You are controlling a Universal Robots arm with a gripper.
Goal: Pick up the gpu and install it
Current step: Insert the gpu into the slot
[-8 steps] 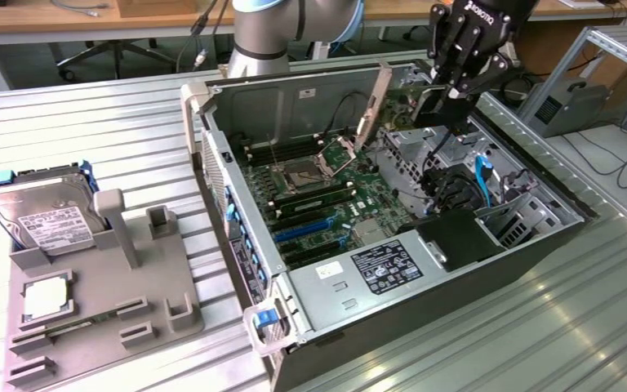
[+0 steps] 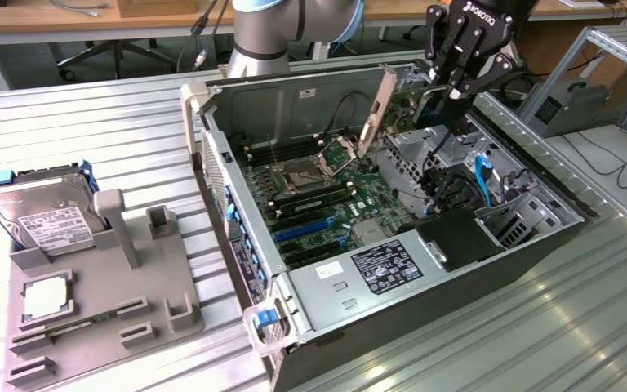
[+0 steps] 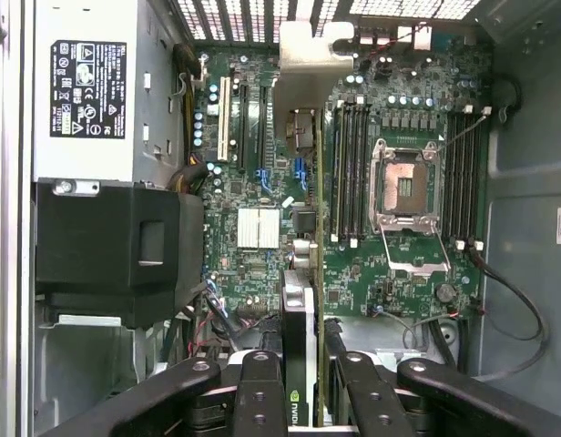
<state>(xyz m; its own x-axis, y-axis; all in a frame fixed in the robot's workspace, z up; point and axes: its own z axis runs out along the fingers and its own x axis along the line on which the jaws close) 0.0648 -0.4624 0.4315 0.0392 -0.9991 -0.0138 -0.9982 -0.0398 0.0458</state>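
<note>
Jaws partly closed, clamped on the gpu point(image 2: 379, 110); I see it held on edge and tilted well above the motherboard point(image 2: 325, 196), over the open computer case point(image 2: 281, 106).

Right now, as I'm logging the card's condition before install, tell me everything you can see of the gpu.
The gpu is a thin flat card, seen edge-on in the wrist view, with a silver metal bracket at its far end and a small logo mark near the held end. It is held on edge above the open computer case, over the green motherboard. The gripper pinches its near end from both sides. It does not sit in a slot.
</note>
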